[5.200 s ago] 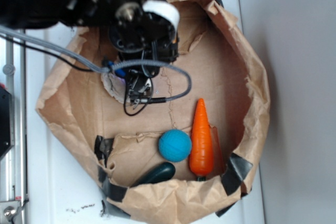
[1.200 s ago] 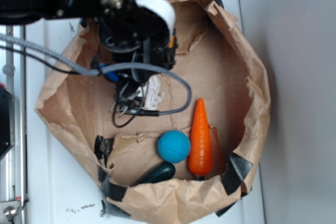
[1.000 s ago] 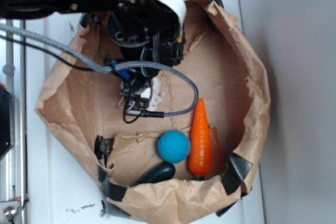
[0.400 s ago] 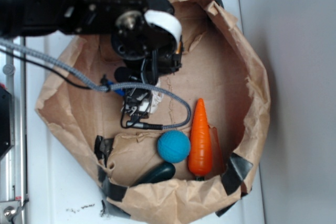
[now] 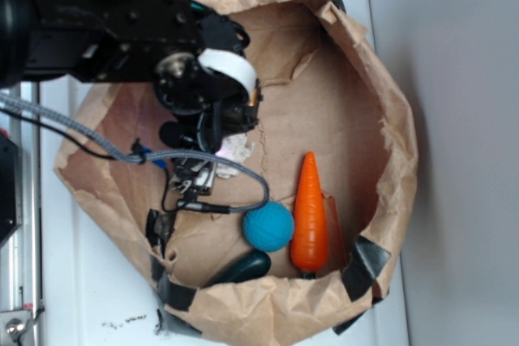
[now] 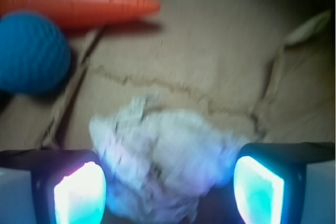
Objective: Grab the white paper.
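Robot's black hand (image 6: 168,184) is wide open, holding nothing, straddling the crumpled off-white paper wad (image 6: 163,169) to line up the grab; blue ball (image 6: 31,53) at 10 o'clock.

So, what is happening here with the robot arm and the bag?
The robot arm is reaching into the brown paper bag for the crumpled white paper. In the wrist view its jaws stand open, one on each side of the paper, which lies on the bag's floor. The gripper has not closed on it yet. A blue ball and a carrot lie nearby, untouched.
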